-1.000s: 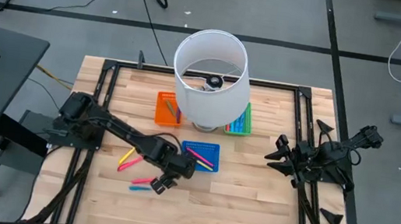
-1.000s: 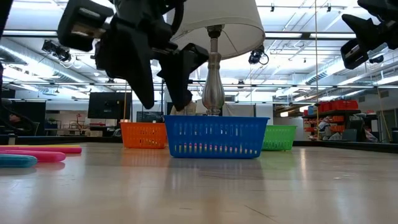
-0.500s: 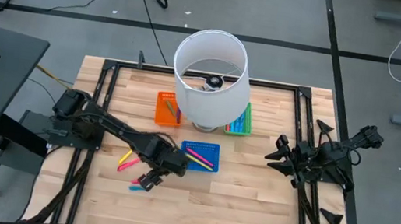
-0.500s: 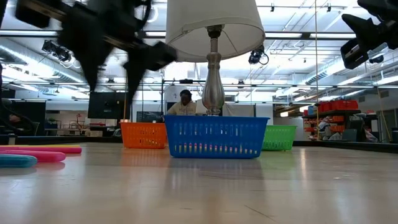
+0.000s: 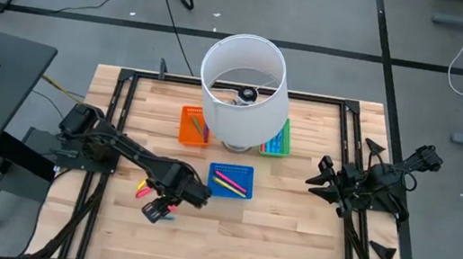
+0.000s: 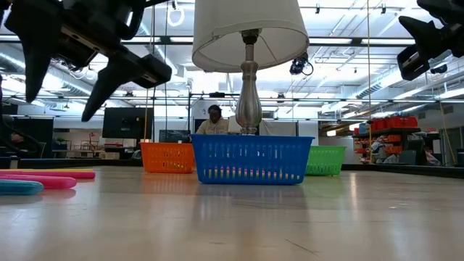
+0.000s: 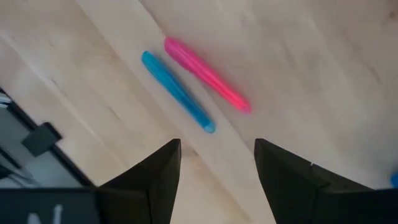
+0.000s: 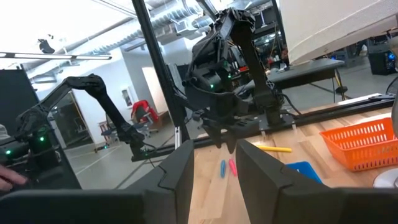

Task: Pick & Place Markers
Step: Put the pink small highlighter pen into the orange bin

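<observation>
High view: the left gripper (image 5: 155, 210) hangs above the counter (image 5: 289, 237) at 8 o'clock from the blue tray (image 5: 231, 181), jaws apart, holding nothing. Right gripper (image 5: 322, 180) waits at 3 o'clock.
Left wrist view: blue marker (image 7: 177, 91) and pink marker (image 7: 206, 74) lie side by side, just apart.

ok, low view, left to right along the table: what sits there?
Blue marker with pink markers at the left edge → orange tray → blue tray → green tray.
</observation>
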Controlling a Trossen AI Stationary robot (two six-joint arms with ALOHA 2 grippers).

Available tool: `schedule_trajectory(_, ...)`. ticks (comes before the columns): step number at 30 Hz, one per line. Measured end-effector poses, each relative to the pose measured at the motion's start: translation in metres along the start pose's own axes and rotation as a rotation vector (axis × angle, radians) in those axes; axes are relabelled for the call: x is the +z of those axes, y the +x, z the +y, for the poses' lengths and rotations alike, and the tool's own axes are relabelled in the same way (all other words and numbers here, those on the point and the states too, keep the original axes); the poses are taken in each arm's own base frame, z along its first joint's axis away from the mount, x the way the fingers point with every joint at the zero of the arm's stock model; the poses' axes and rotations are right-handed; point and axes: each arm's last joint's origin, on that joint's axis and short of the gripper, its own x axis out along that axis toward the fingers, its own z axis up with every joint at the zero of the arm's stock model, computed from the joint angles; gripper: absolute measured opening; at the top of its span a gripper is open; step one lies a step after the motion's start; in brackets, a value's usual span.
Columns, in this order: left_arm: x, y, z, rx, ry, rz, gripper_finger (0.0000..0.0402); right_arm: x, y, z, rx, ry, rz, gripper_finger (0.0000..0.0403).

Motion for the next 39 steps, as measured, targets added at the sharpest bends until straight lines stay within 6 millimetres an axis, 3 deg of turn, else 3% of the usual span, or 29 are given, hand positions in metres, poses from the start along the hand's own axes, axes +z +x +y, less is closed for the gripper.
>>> schedule_trajectory(7, -0.005, 0.001, 0.003, -0.003, 0.076, 0.040, 0.0211, 0.000, 0.000, 0.000, 0.000, 0.000, 0.000, 0.0119)
schedule_trajectory(19, -0.007, 0.000, 0.004, 0.089, 0.050, 0.087, 0.0211, 0.000, 0.000, 0.000, 0.000, 0.000, 0.000, 0.0119)
schedule_trajectory(39, -0.016, 0.001, 0.005, 0.041, 0.069, 0.155, 0.0211, 0.000, 0.000, 0.000, 0.000, 0.000, 0.000, 0.0119)
